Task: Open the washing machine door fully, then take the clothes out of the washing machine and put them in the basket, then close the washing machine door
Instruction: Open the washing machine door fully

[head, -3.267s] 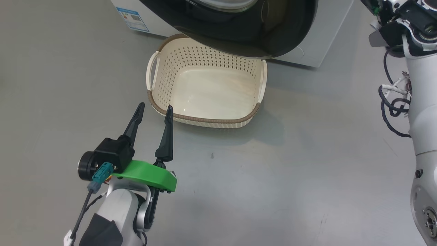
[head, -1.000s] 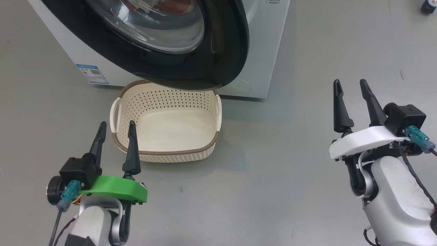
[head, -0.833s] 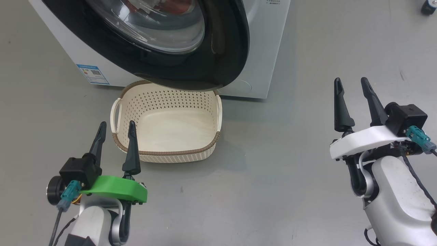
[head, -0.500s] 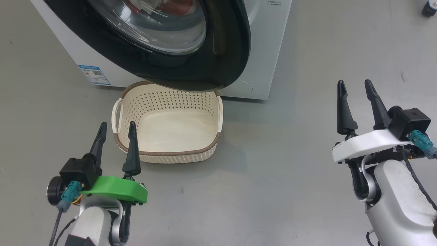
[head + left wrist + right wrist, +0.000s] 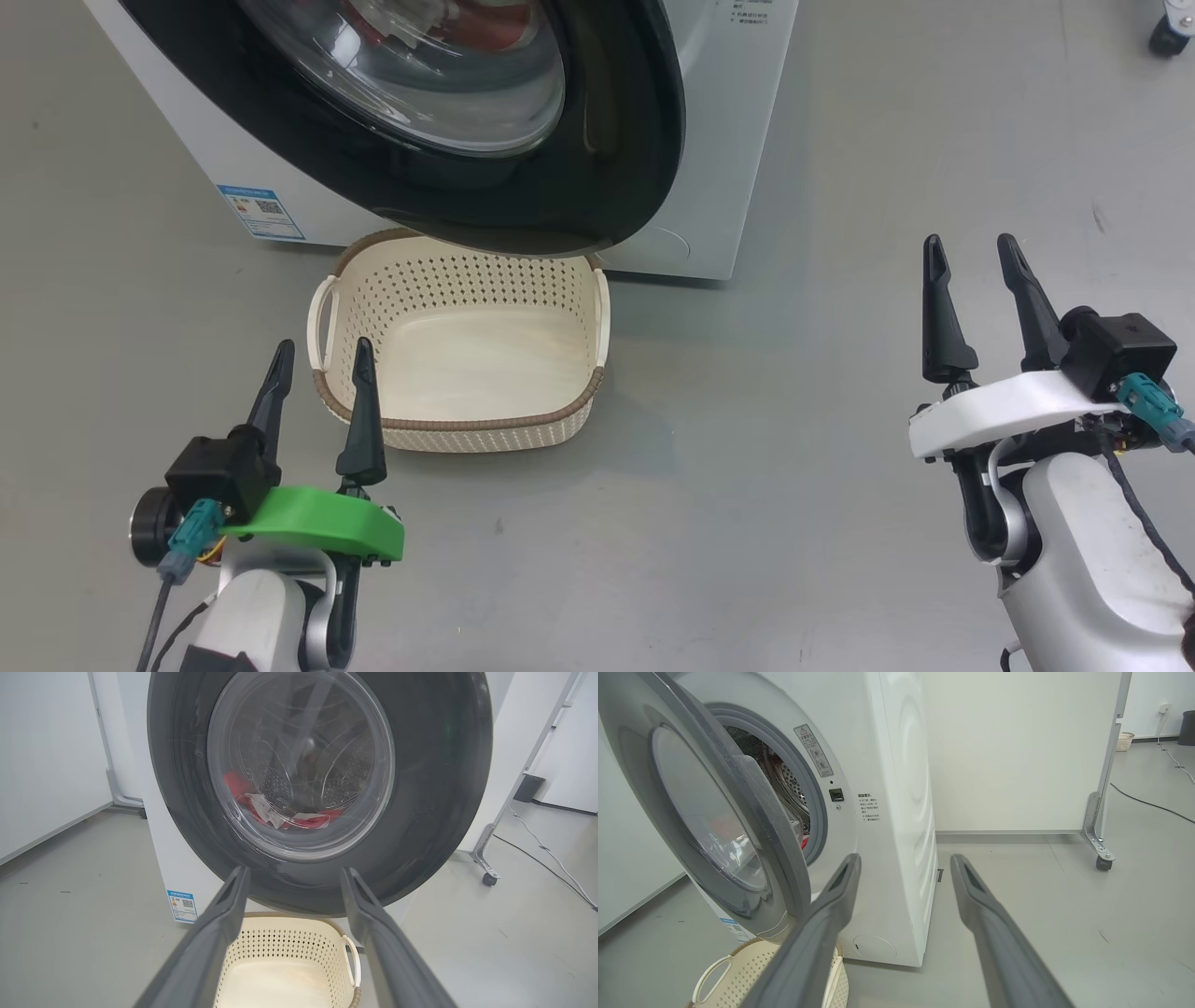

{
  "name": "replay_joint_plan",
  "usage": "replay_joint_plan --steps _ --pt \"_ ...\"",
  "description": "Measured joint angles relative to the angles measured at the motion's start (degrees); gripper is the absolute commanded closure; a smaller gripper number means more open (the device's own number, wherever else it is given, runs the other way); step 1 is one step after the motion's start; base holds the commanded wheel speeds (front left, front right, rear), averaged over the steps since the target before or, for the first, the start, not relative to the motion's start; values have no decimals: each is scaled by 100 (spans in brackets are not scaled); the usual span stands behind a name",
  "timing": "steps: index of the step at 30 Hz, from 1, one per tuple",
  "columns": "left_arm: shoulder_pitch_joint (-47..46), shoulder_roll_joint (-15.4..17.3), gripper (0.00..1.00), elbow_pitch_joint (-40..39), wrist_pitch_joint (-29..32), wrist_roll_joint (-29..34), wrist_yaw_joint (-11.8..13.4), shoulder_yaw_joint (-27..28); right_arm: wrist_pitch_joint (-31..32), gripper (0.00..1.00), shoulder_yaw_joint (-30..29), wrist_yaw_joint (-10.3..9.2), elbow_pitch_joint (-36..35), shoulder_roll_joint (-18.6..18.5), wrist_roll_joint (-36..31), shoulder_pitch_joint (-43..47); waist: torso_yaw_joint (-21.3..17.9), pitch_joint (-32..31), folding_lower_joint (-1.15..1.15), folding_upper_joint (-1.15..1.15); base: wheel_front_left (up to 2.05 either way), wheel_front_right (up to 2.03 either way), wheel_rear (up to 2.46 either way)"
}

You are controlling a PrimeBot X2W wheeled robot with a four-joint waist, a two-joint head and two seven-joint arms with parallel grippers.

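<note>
The white washing machine stands at the top of the head view. Its black-rimmed washing machine door hangs partly open over the far end of the empty cream basket on the floor. Red clothes with white trim lie in the drum, seen through the door glass. My left gripper stands open just left of the basket's near corner. At the far right my right gripper is open and empty over bare floor. In the right wrist view the door stands ajar from the drum opening.
Grey floor spreads around the basket and between my arms. A white partition on a castor foot stands behind the machine, with a cable trailing on the floor. A dark wheel sits at the top right.
The head camera has swung from looking down on the basket to a wider view with both arms. Over the last second the picture slid down slightly; both grippers stay open.
</note>
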Motion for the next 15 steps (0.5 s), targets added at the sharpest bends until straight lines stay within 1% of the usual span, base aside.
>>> replay_joint_plan --steps 15 --pt "35 0 0 3 0 23 -1 -12 0 0 -103 4 -76 18 -92 90 14 2 0 0 0 0 0"
